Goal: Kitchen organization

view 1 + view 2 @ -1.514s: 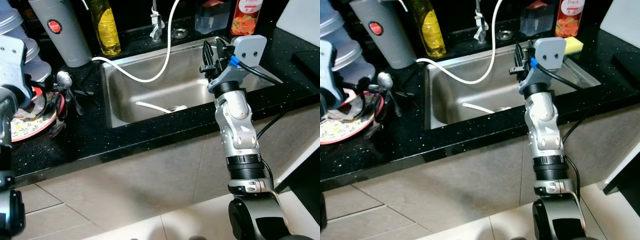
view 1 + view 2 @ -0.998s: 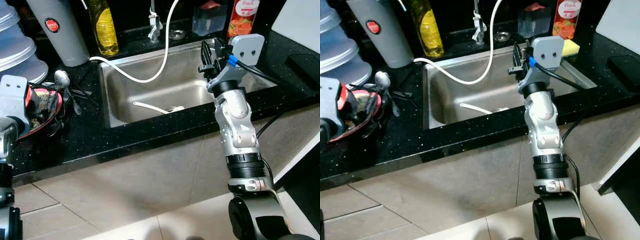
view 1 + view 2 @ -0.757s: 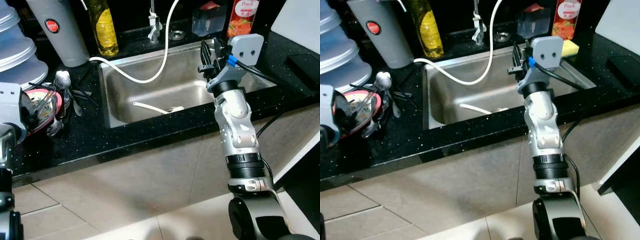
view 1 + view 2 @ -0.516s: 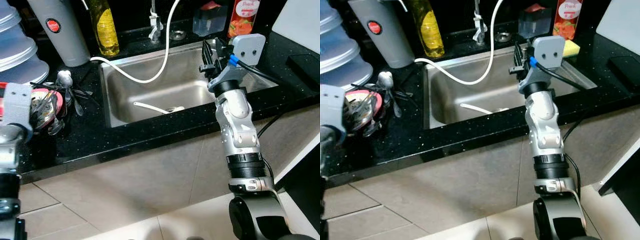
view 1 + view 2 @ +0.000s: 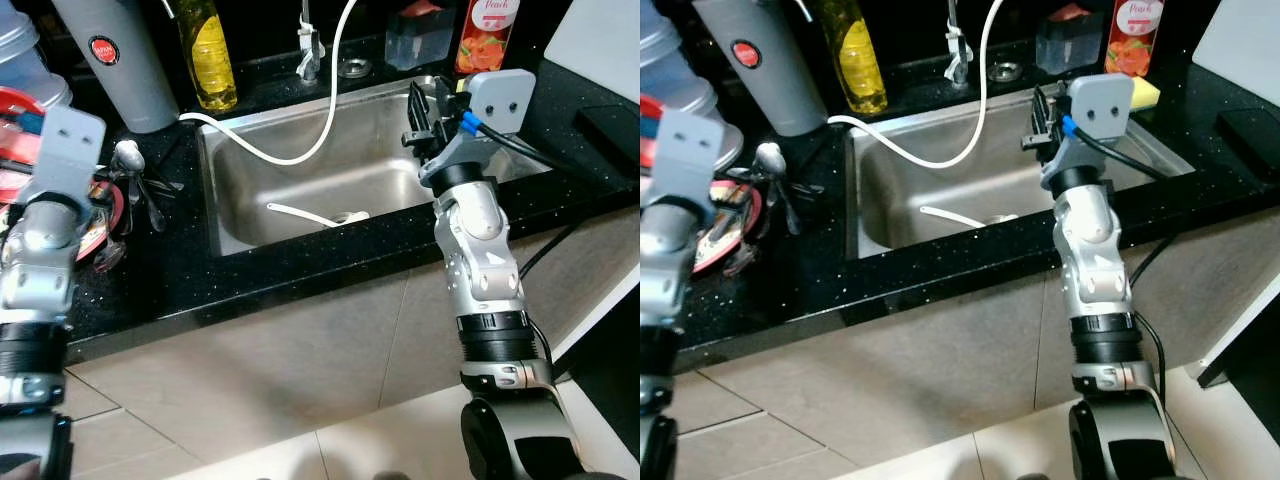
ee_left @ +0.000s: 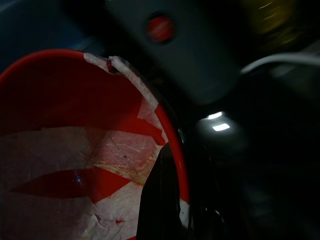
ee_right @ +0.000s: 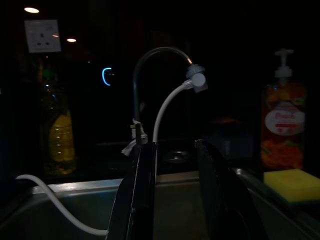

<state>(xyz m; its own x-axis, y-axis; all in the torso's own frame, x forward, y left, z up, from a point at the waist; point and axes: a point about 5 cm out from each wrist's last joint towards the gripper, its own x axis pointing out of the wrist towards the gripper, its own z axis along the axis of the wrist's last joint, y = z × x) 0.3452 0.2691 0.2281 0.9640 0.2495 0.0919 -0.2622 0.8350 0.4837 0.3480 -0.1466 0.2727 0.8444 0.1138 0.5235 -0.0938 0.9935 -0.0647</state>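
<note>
The sink (image 5: pixel 300 170) is showing dull brushed steel, set in a glossy black speckled stone counter (image 5: pixel 300 270). The red bowl (image 6: pixel 75 150) is looking like smooth plastic patched with crinkled pale tape. The 2 arms are gleaming silver metal. The floor tiles (image 5: pixel 250 440) are looking matt.

Legible text on the red soap bottle's label: 'Peach'
</note>
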